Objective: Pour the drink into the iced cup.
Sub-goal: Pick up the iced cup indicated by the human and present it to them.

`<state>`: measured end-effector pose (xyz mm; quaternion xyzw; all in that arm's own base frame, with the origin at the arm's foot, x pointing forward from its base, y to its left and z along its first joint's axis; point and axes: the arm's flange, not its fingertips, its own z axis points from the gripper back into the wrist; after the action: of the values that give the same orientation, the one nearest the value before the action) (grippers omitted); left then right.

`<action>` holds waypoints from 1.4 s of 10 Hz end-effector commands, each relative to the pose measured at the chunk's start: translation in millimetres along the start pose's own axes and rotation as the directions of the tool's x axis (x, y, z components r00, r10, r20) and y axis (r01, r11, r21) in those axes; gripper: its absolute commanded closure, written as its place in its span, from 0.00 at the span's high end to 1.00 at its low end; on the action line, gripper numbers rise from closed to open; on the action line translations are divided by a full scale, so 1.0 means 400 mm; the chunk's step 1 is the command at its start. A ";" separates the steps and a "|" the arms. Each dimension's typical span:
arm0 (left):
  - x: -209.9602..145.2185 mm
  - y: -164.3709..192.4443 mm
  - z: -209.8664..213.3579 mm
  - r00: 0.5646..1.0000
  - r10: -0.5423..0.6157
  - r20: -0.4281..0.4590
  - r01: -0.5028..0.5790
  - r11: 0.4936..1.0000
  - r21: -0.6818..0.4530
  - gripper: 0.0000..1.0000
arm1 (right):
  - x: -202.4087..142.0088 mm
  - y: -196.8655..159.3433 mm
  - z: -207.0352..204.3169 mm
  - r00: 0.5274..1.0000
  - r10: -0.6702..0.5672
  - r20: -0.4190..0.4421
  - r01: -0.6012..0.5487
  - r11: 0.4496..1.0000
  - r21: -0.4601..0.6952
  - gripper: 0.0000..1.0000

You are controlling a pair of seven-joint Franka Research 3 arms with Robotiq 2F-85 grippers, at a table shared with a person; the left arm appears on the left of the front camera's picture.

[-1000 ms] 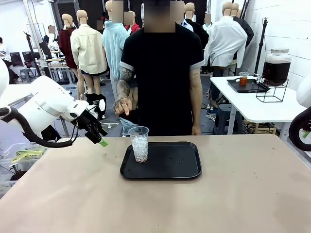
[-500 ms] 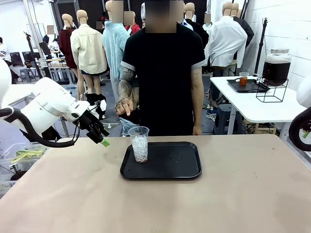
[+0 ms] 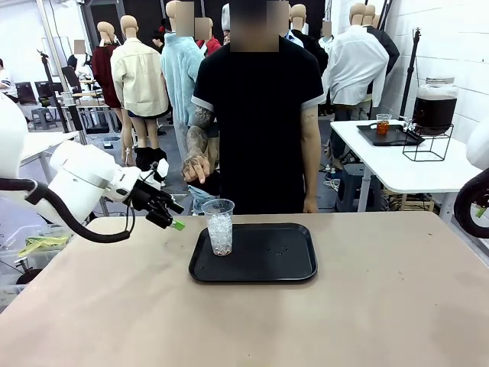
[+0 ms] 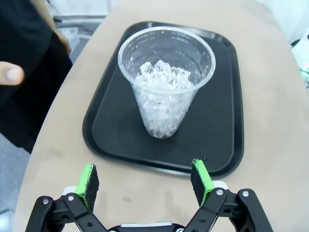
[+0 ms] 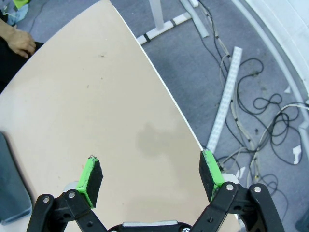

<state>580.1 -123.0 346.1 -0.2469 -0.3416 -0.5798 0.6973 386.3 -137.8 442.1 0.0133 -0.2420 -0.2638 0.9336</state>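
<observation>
Tray [image 3: 279, 261] under iced cup [image 3: 220, 228], person [image 3: 256, 115] behind

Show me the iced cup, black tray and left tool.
iced cup [image 4: 164, 96], left wrist view, on the ice.
black tray [image 4: 222, 101], left wrist view, bare floor.
left tool [image 4: 144, 166], left wrist view, midway between fingertips.

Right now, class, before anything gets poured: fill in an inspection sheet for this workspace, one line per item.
Surface: tan table with a black tray at its middle.
Job's things: iced cup upright on the tray's left part; dispenser jar of dark drink on a white side table behind.
Clutter: nothing seen.
Grippers: left gripper open, facing the cup, apart from it; right gripper open above the table's edge.
Cables: loose cables on the floor beside the table.
Surroundings: person in a black shirt at the far side.
</observation>
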 end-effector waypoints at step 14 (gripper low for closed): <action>-0.043 0.036 -0.211 0.964 -0.019 0.264 0.061 0.987 -0.150 1.00 | 0.003 -0.001 -0.004 1.000 0.004 0.011 -0.004 1.000 -0.004 1.00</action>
<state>604.5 -168.2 282.8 -0.3642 -0.3676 -0.5813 0.6279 386.3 -137.8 442.1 0.0132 -0.2420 -0.2638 0.9336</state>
